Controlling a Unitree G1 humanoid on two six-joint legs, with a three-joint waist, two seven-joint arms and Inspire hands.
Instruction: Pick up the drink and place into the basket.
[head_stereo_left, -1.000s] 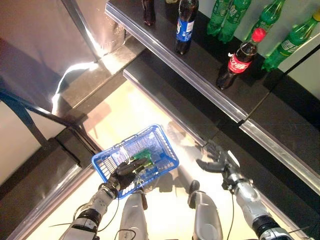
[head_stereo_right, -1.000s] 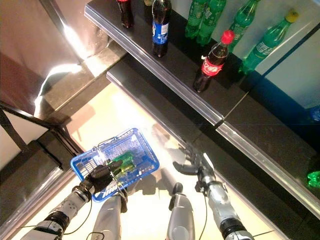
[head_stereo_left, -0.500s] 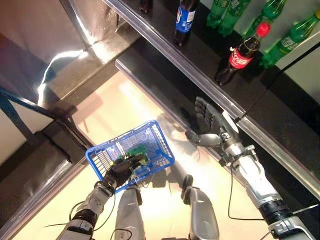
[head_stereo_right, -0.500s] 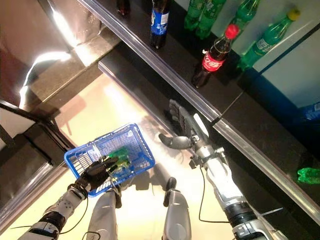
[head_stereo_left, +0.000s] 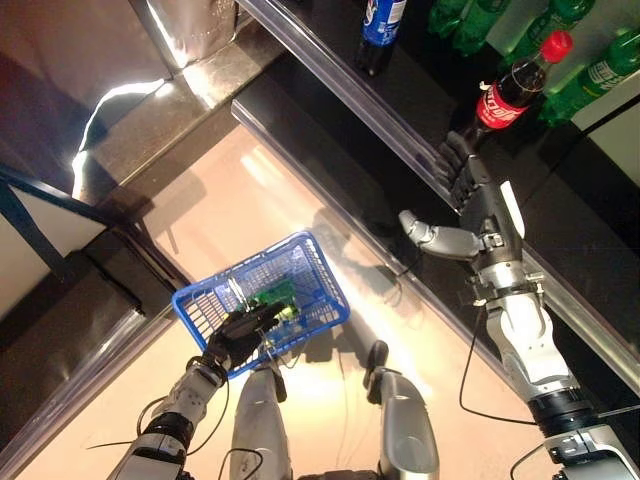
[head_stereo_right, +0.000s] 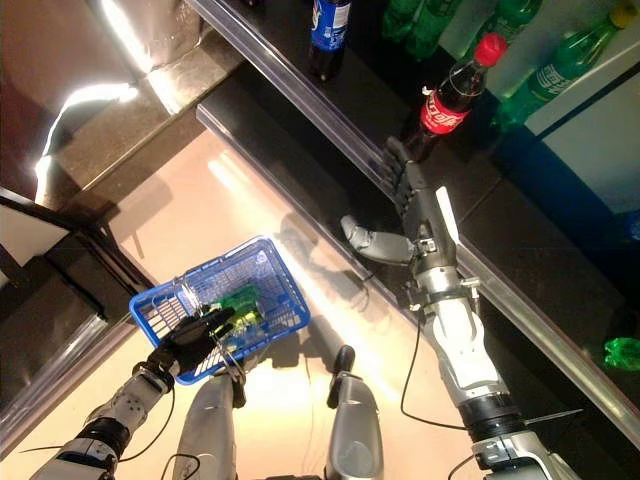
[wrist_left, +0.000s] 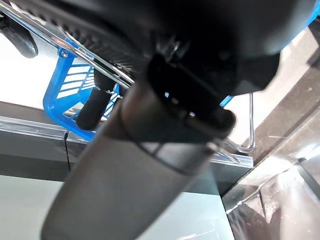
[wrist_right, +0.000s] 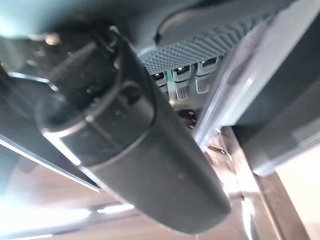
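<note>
while the red-capped cola bottle (head_stereo_right: 452, 97) stands upright on the dark shelf (head_stereo_right: 330, 105), close to its front edge and not yet gripped, the right hand (head_stereo_right: 415, 215) has come up from low by the floor to that edge within the last second. its fingers are straight and spread, tips just short of the bottle's base, thumb sticking out to the side; nothing between them. judging by the reach, this bottle is the target drink, and the approach is nearly done; what's left is to close in and wrap round the lower body. a blue-labelled dark bottle (head_stereo_right: 326, 35) stands further along the shelf toward its left end, and green bottles (head_stereo_right: 545, 75) stand behind, toward the back edge, so there's some room for the fingers but not much behind. the left hand (head_stereo_left: 240, 335) is curled round the handle of the blue basket (head_stereo_left: 262, 298), held low over the pale floor, well apart from the shelf. it hangs about where it was a second ago. something green (head_stereo_left: 272, 296) already lies in the basket. risk: the fingers nudge the tall bottle over before the thumb gets round it.
</note>
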